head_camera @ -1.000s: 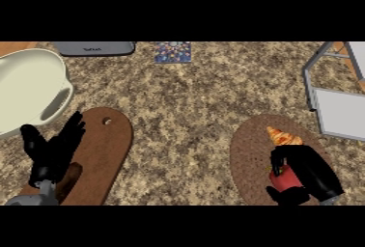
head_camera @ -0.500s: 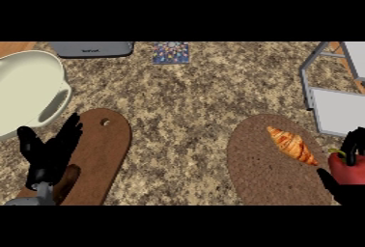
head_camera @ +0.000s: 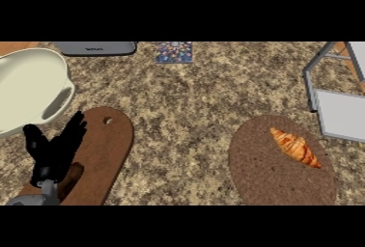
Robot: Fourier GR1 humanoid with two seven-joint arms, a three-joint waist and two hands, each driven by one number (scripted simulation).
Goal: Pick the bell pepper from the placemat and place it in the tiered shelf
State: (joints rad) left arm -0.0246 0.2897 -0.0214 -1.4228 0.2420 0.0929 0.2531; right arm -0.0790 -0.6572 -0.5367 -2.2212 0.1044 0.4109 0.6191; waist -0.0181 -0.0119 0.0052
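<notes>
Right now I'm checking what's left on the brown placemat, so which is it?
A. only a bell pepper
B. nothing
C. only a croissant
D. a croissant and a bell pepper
C: the croissant lies alone on the placemat; no bell pepper shows anywhere in the view.

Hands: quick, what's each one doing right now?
Left hand: open, fingers straight, over the wooden board, holding nothing.
Right hand: not in view.

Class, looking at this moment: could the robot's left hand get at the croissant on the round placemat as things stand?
Probably yes. The left hand rests open over the wooden board, and only bare counter lies between it and the croissant across on the placemat.
</notes>
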